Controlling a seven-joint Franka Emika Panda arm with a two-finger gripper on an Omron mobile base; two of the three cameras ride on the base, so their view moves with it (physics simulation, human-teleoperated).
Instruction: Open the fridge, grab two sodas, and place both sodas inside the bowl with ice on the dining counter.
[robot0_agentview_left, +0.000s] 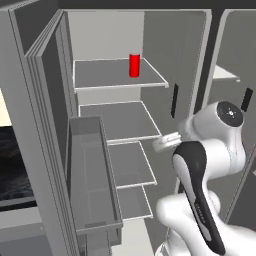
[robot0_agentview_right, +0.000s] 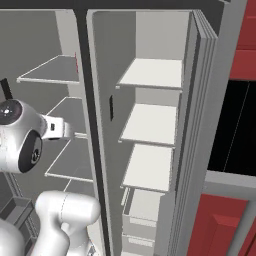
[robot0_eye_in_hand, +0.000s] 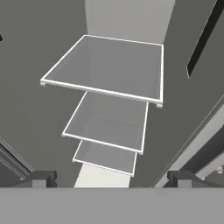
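The fridge (robot0_agentview_left: 45, 125) stands open in front of me, both doors swung wide, and the red can (robot0_agentview_left: 134, 65) is what I am after first. It stands upright on the top shelf (robot0_agentview_left: 117, 74) of the left compartment, its long axis vertical, right of the shelf's middle and slightly toward its front. From the left base view my hand sits well below it and off to its right, level with about the third shelf down, just at the front edge of the compartment. So the can lies up and to the left of my pincer (robot0_eye_in_hand: 111, 179), and deeper into the fridge. In the hand view I look down along the lower shelves (robot0_eye_in_hand: 109, 127), all of them bare, and the can is above that sightline. My fingertips (robot0_eye_in_hand: 41, 178) rise at the two bottom corners of that view, spread as wide as they go, with nothing between them and nothing touching them: released and empty. I judge the coming move to be a lift and a tilt upward until the can comes between the fingers, then a level approach so I close across its round side. I cannot see the brown bottle in these views.
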